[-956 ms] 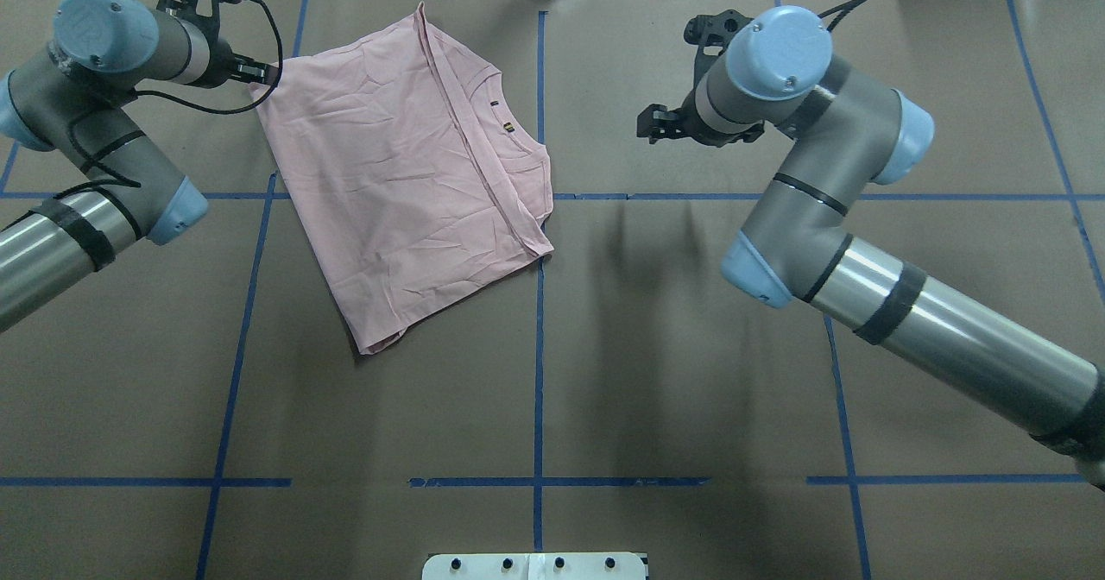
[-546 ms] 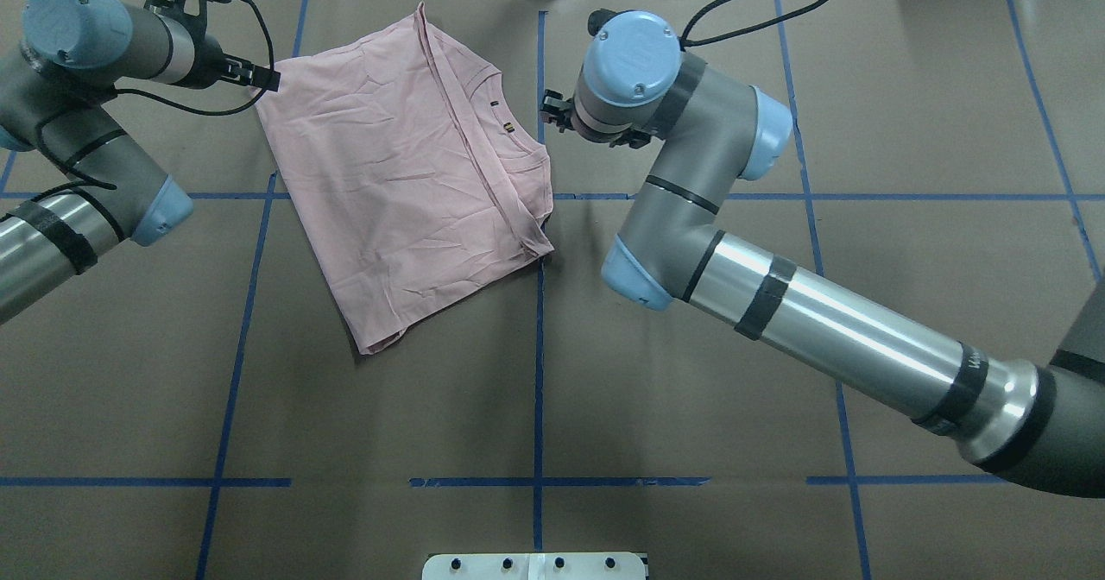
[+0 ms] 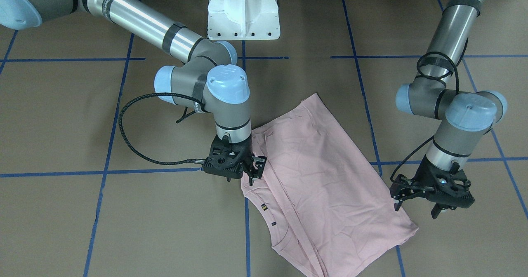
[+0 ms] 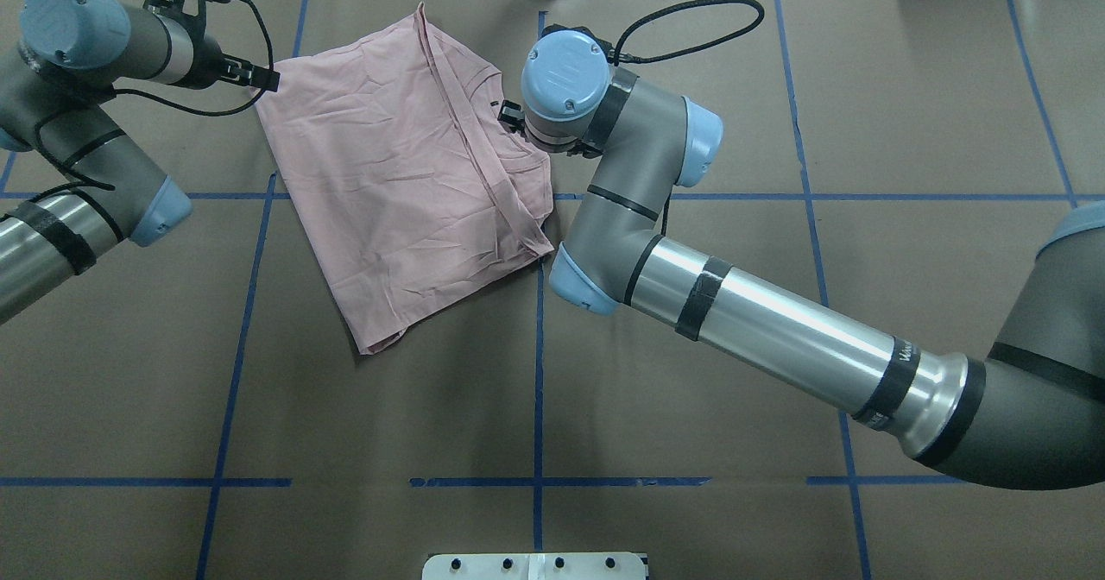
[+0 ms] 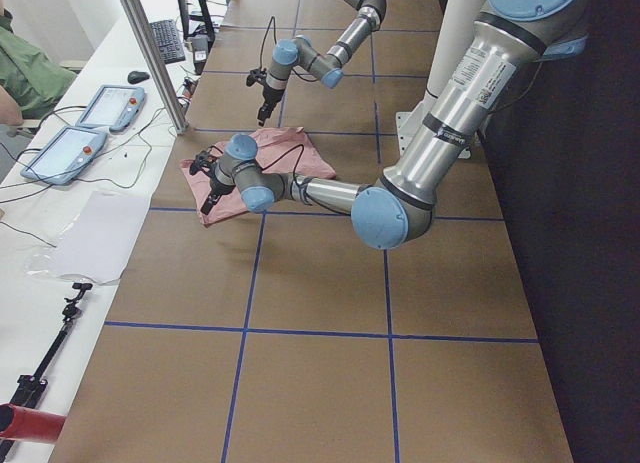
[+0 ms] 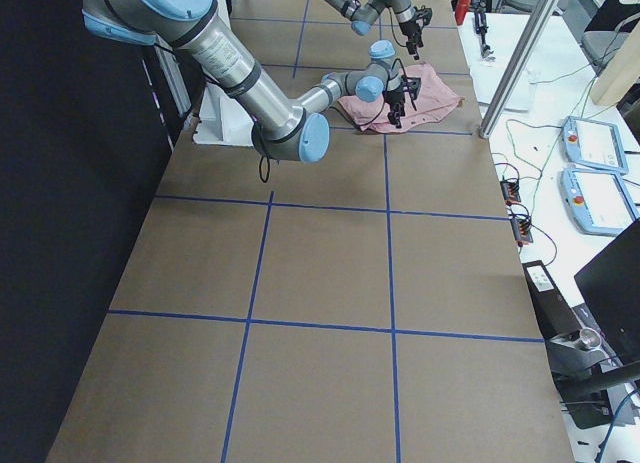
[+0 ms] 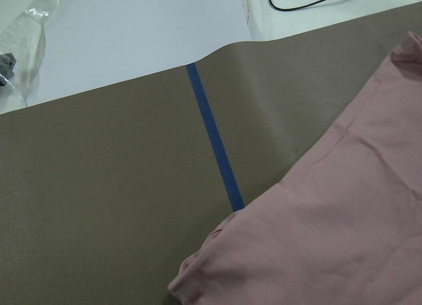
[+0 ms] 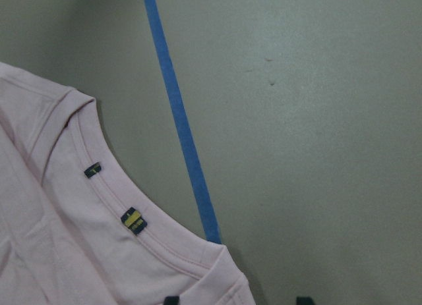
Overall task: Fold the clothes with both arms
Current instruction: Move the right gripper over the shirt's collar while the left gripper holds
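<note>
Brown paper covers the table (image 4: 906, 131), which is divided into squares by blue tape lines (image 4: 538, 390). On its far half, on the robot's left side of the centre line, the pale pink T-shirt (image 4: 388, 183) is laid flat and skewed to the grid. It is lightly creased, and one side is folded over so that a long doubled edge runs from the far hem down to the near corner. Its ribbed collar (image 8: 112, 186) is turned towards the centre line, and a small black and yellow tag (image 8: 134, 220) is sewn at the neckline.

The right gripper (image 3: 255, 170) is held over the collar edge with its fingers apart. In the wrist view one tip is seen above the cloth and the other above bare paper. Part of the collar is hidden in the overhead view by this arm's wrist.

The left gripper (image 4: 263, 78) is placed at the shirt's far outer corner. Its fingers are wide apart.

A white pedestal (image 3: 243, 9) is seen at the robot's edge. A white sheet (image 7: 132, 35) lies beyond the far edge, and two handheld control screens (image 5: 110, 108) lie on a side desk.
</note>
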Action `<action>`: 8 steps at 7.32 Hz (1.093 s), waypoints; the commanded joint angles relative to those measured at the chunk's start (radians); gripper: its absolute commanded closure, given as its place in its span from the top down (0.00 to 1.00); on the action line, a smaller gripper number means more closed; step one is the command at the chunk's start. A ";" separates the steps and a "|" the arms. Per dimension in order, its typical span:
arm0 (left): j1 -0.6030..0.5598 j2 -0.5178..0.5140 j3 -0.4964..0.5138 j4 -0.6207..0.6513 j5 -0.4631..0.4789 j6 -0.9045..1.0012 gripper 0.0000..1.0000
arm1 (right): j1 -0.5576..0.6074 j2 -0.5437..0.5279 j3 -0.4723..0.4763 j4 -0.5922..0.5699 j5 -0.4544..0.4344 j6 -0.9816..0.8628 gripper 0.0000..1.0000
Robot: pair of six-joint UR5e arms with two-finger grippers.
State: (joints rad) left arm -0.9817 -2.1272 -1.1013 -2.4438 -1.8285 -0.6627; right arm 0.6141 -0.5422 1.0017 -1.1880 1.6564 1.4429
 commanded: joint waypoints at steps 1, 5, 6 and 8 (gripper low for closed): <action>0.000 0.000 0.000 0.000 0.000 0.000 1.00 | -0.014 0.007 -0.032 -0.005 -0.009 -0.036 0.67; 0.001 0.000 -0.009 0.000 0.000 -0.001 1.00 | -0.039 0.016 -0.037 -0.025 -0.023 -0.053 0.50; 0.001 0.000 -0.009 0.000 0.000 -0.002 1.00 | -0.039 0.027 -0.035 -0.044 -0.023 -0.046 0.21; 0.000 0.000 -0.009 0.000 0.000 -0.002 1.00 | -0.045 0.025 -0.035 -0.045 -0.024 -0.048 0.00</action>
State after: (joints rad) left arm -0.9810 -2.1276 -1.1105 -2.4429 -1.8285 -0.6641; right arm 0.5726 -0.5167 0.9655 -1.2293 1.6334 1.3972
